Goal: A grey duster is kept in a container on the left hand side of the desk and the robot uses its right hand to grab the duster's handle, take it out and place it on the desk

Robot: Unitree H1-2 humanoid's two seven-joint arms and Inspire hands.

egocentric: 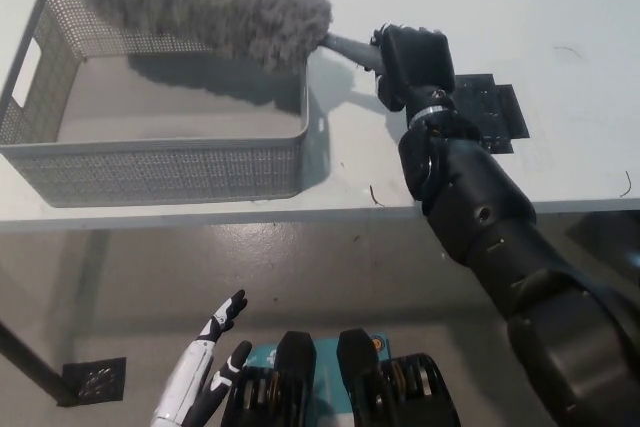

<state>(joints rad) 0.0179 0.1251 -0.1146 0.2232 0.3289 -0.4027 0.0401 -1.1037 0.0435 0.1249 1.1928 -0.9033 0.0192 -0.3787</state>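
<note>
One duster [210,12]: grey, with a long, thick, shaggy head. It is held in the air over the bin's far rim and casts a shadow on the bin floor. The head points left.
Handle [345,47]: dark grey and slim. It leaves the head's right end and runs into the right hand.
Right hand [412,59]: black, with fingers clamped round the handle, above the desk just right of the bin's far right corner.
Bin [160,172]: grey mesh, on the desk's left part, and nothing lies in it.
Desk [570,7]: white, bare to the right of the bin except for a black flat piece [490,112] beneath the wrist.
Left hand [205,367]: white, low at lower left below the desk edge, with fingers apart and holding nothing.
Done: the grasp is made, and the duster looks raised out of the bin.
Left: carry it right, clear of the rim, lower it onto the desk, and let go.
Handling: probably light and soft. The head could brush the rim.
</note>
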